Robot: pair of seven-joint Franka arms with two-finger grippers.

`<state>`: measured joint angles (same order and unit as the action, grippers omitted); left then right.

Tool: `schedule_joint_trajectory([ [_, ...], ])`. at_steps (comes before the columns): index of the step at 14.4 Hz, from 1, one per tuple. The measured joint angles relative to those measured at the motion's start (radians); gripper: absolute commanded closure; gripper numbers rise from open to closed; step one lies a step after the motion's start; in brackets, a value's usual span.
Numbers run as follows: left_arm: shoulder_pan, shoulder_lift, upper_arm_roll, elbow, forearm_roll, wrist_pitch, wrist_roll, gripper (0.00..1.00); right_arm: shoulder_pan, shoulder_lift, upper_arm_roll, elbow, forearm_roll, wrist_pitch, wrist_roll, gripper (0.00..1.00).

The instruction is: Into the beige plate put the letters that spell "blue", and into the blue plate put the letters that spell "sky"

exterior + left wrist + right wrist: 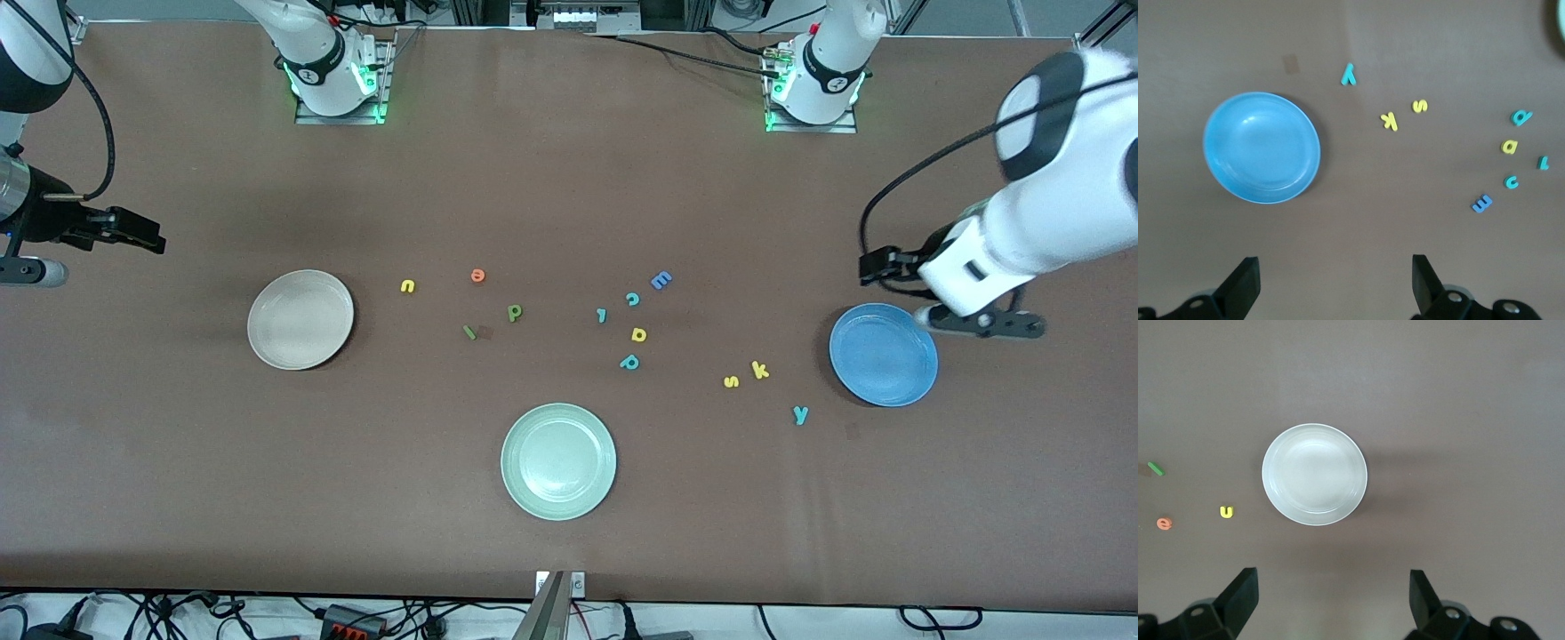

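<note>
table (569,178): brown cloth, wide bare stretch along the robot-base edge and along the camera edge; all items sit in a middle band.
left arm: reaches in from its end of table, wrist bent down, cable looped above it.
right arm: hangs over its own end of table, forearm about level.
beige plate (300,319): toward right arm's end, flat, nothing in it, bare cloth all round.
blue plate (883,354): toward left arm's end, flat, nothing in it.
pale green plate (558,460): mid-table, nearest the camera, nothing in it.
left gripper (1335,283): up over table just beside blue plate's rim, fingers (1245,283) spread wide, holding nothing.
right gripper (1333,600): up over table's end, well apart from beige plate, jaws spread wide, holding nothing.
blue "E" (661,280): tilted, flat on cloth.
green "b" (514,312): reads as "p", stem toward camera.
teal "p" (629,362): flat, near yellow "d"-like letter (638,334).
yellow "k" (759,370): tilted, just beside yellow "s" (731,381).
teal "y" (800,414): nearer camera than "k", tail toward camera.
yellow "u" (407,285): closest letter to beige plate.
orange "e" (477,275): beside "u", toward mid-table.
teal "c" (632,299): near the "E".
green "l" (468,332): long axis slanted.
teal stroke (601,315): small, beside "c".
</note>
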<state>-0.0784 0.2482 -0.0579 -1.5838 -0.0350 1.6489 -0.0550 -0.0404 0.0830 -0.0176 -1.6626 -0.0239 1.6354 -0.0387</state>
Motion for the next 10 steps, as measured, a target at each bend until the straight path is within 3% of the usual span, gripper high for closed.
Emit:
schedule_joint_trajectory([
  [6, -0.031, 0.178, -0.001, -0.001, 0.0, 0.176, 0.0, 0.0, 0.051, 0.028, 0.005, -0.027, 0.003, 0.001, -0.017, 0.0],
  [10, -0.049, 0.247, -0.001, -0.001, 0.0, 0.257, 0.0, 0.0, 0.172, 0.141, 0.01, -0.048, 0.01, 0.081, 0.019, 0.0],
])
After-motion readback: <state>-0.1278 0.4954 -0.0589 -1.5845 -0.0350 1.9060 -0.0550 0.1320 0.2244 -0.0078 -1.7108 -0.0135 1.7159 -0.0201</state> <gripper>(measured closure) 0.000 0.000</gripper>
